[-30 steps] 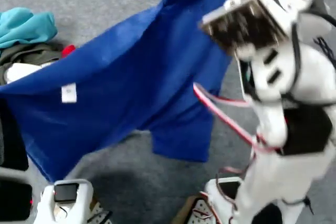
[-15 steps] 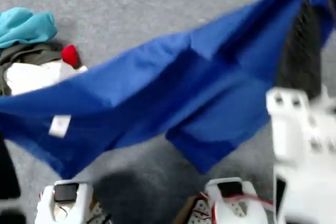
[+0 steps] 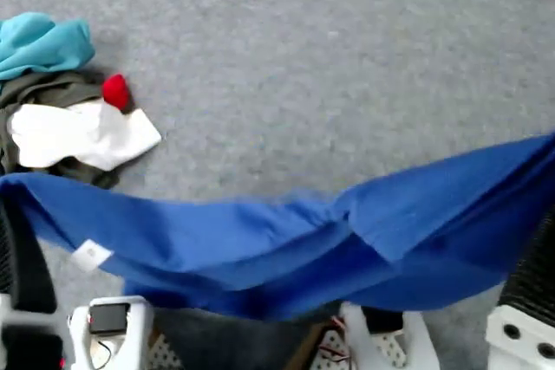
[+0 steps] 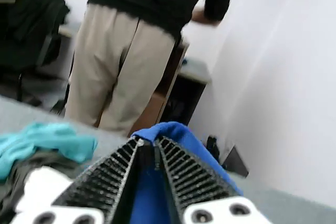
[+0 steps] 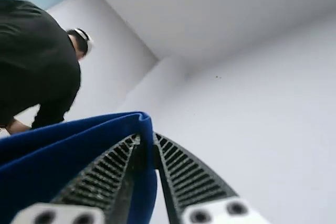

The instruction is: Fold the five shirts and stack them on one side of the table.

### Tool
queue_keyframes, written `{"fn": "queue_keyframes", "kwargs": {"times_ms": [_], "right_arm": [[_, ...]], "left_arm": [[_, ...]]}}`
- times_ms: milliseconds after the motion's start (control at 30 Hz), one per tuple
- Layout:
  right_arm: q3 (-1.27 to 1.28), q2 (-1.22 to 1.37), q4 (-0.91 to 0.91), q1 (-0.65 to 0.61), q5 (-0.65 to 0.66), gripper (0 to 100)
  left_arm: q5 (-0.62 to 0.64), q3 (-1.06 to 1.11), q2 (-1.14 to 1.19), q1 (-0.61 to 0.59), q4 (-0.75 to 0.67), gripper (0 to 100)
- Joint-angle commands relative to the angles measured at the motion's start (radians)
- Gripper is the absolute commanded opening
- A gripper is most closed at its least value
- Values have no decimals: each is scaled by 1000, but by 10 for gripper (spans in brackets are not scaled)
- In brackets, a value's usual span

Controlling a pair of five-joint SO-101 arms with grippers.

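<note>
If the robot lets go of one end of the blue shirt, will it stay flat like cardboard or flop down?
Probably flop: the blue shirt sags and wrinkles between the left gripper and the right gripper, so it looks soft. It is likely light, since two small pinches at its ends hold it up.

Five shirts (image 3: 260,249); two end effectors (image 4: 148,144); one table (image 3: 347,84).

Grey table (image 3: 347,75), small red item (image 3: 114,90), white wall (image 4: 283,77)
</note>
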Motion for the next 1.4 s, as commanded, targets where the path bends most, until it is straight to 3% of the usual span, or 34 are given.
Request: {"fn": "queue_keyframes", "kwargs": {"times_ms": [0, 167, 400, 567, 733, 933, 1200, 1367], "right_arm": [[94, 35, 0, 61, 9, 2], [305, 153, -104, 65, 9, 3], [487, 438, -364, 8, 6, 2], [461, 725, -522, 2, 3, 2], [217, 1035, -559, 4, 0, 2], [-194, 1314, -324, -19, -54, 2], [-642, 1555, 75, -39, -209, 2], [-825, 1607, 450, -12, -272, 3]], "left_arm": [[-3, 163, -38, 8, 5, 19], [0, 428, -45, 8, -160, 19], [-8, 925, -42, -2, -663, 19], [-8, 1103, 42, -21, -980, 19], [-8, 1105, 257, -100, -1223, 19], [-8, 984, 446, -118, -1212, 19], [-2, 956, 464, -112, -1172, 19], [-8, 947, 455, -112, -1000, 19]]}}
